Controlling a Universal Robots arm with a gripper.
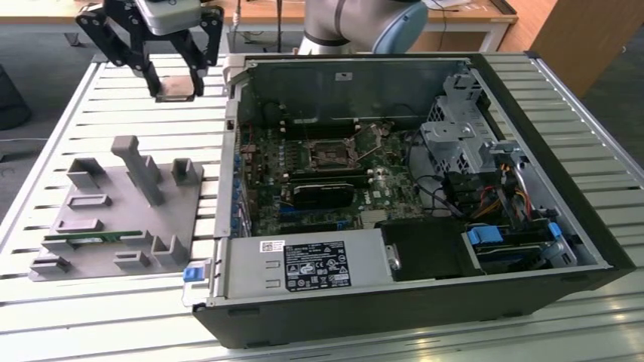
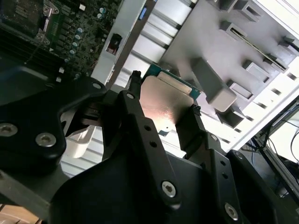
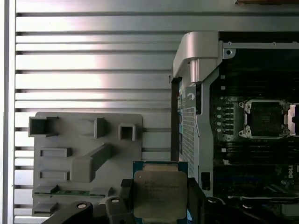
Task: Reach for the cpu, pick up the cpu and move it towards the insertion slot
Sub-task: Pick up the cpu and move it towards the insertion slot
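The gripper (image 1: 176, 84) hung above the slatted table (image 1: 121, 98), at about 10 o'clock in the exterior view, with its two black fingers (image 1: 149, 75) clenched on the cpu (image 1: 177, 88). The chip was lifted clear of the table and clear of the grey tray (image 1: 111, 226), which lay at about 8 o'clock in that view. In the first wrist view the cpu (image 3: 160, 195) showed its pale metal top and green rim, held flat between the fingers at about 6 o'clock. In the second wrist view the cpu (image 2: 166, 100) sat between two finger pads (image 2: 133, 109), one on each opposite edge.

The slot (image 1: 328, 151) lay inside the open case (image 1: 563, 188), on the motherboard (image 1: 302, 181), near the centre of the exterior view and toward that view's right of the gripper. The cpu was well apart from it, not yet over the case. In the first wrist view the slot (image 3: 264, 119) appeared at about 3 o'clock, a dark square in a bright metal frame, past the case wall (image 3: 198, 60).

The tray carried raised grey blocks, and a green memory stick (image 1: 96, 237) lay in one of its grooves.
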